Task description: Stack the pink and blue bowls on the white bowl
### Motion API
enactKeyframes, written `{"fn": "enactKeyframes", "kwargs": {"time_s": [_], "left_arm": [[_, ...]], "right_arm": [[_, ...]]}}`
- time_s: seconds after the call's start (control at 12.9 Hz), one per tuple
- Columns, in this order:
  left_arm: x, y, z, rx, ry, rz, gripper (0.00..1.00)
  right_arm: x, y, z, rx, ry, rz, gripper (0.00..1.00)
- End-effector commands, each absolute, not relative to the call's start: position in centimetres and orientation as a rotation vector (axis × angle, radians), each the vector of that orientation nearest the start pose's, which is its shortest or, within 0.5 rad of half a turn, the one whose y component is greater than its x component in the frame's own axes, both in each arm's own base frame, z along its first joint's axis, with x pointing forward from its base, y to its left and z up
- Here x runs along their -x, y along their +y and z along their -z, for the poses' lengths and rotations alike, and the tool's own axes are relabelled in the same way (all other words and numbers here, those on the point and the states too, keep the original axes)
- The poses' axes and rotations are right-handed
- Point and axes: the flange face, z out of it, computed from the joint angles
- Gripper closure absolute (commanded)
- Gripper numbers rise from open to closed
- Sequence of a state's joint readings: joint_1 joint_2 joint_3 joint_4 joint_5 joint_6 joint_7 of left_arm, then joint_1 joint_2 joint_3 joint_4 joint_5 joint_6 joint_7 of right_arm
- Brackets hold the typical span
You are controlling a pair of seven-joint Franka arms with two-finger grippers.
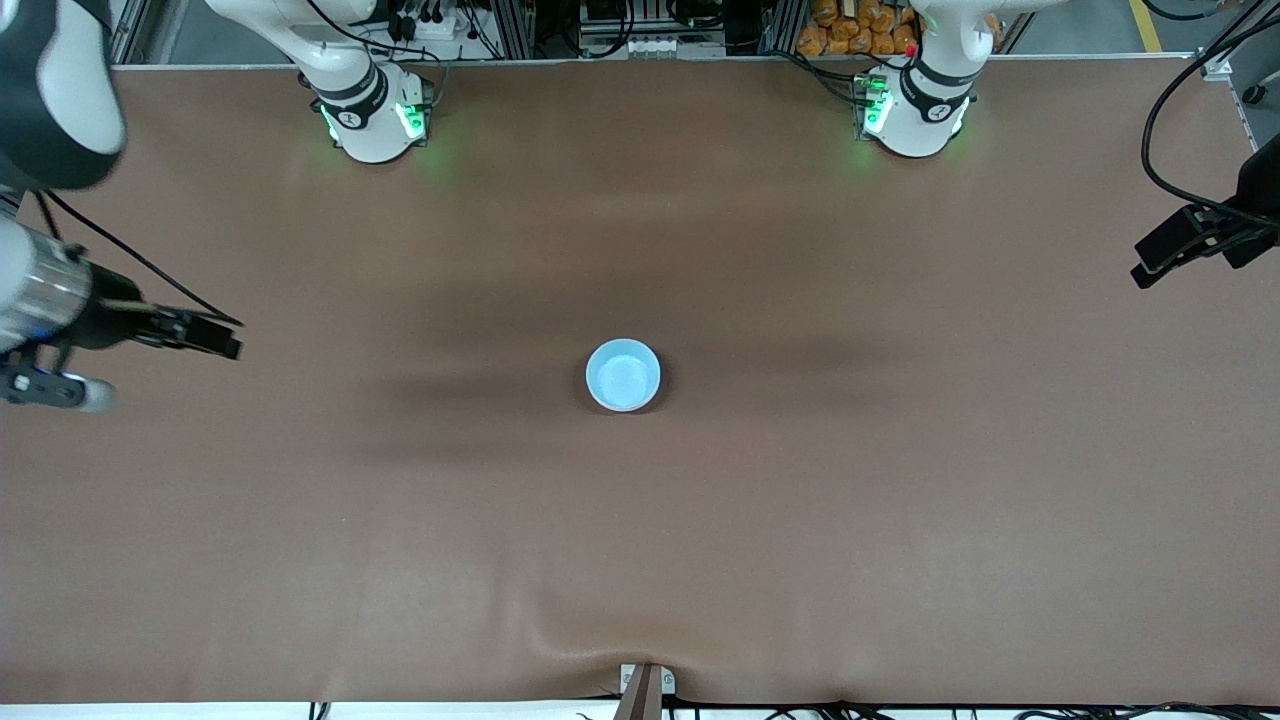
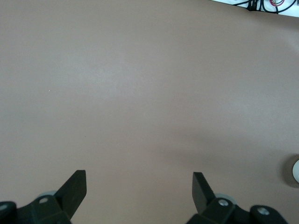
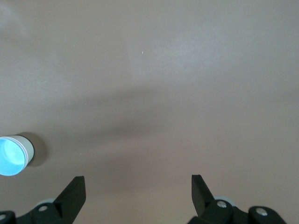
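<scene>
At table [image 1: 900,500] centre, blue bowl [image 1: 623,375]; both end effectors [image 2: 139,186] [image 3: 138,184] open, apart.

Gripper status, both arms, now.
Left gripper: open, empty, over bare table.
Right gripper: open, empty, away from the blue bowl.

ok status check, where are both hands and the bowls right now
Left hand open, empty, over bare table at its own end. Right hand open, empty, at its end. Blue bowl mid-table, seemingly topping a stack; white wall below. Nothing in the way.
</scene>
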State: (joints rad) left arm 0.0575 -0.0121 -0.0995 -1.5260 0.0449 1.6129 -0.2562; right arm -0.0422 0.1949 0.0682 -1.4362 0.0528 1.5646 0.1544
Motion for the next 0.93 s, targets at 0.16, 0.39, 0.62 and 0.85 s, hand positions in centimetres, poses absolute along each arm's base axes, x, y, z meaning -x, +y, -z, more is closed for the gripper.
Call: {"fn": "enactKeyframes", "kwargs": {"time_s": [0.16, 0.39, 0.62, 0.85], "left_arm": [[-54.9, -1.9, -66.1, 3.110, -0.304, 0.155, 0.00], [-54.7, -1.8, -65.5, 3.111, -0.305, 0.109, 0.00], [-54.1, -2.6, -64.7, 3.131, -0.279, 0.031, 0.00], [-53.8, -3.5, -64.6, 3.161, -0.251, 0.013, 0.00]], "right_arm": [[-54.7, -1.0, -65.6, 3.104, 0.073, -0.038, 0.00], [-52.2, -0.7, -68.1, 3.113, 0.067, -0.024, 0.00], [-52.4, -0.5, -68.1, 3.130, 0.067, -0.015, 0.00], [-52.4, 0.0, -67.9, 3.188, 0.038, -0.025, 0.00]]}}
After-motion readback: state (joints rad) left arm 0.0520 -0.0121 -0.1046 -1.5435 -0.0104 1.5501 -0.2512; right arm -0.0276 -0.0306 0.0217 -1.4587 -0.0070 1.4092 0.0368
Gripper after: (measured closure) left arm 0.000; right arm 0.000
